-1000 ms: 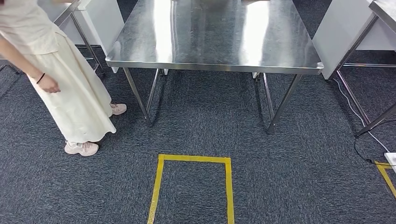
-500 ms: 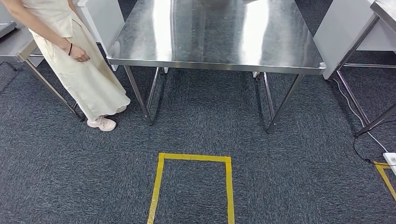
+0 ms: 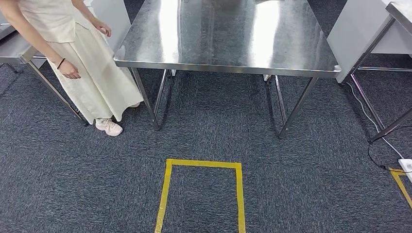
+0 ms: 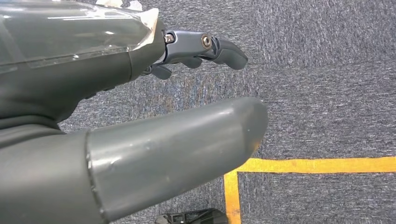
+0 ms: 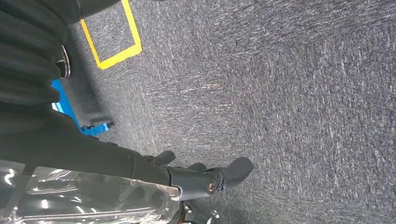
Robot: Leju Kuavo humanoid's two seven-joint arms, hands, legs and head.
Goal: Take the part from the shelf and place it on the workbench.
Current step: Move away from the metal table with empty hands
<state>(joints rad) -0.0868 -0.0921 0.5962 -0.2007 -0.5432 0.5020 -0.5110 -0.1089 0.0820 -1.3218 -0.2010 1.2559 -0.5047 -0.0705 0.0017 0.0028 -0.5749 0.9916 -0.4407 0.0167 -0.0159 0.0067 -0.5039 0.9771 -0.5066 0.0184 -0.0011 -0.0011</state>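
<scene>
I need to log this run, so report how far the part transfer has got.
Nothing looks done: the steel workbench ahead carries no part. Nothing is in hand either: the left hand and right hand hang over the carpet with fingers apart, holding nothing. No shelf or part is in sight, so fetching, carrying and placing all remain. A person stands at the workbench's left corner.

Left hand [image 4: 154, 135]: my thick grey thumb, dark fingers, silver screw, clear film cover.
Right hand [image 5: 187, 175]: dark fingers, brass-coloured screw, clear film.

Person [image 3: 73, 63] left of workbench [image 3: 223, 36]
</scene>
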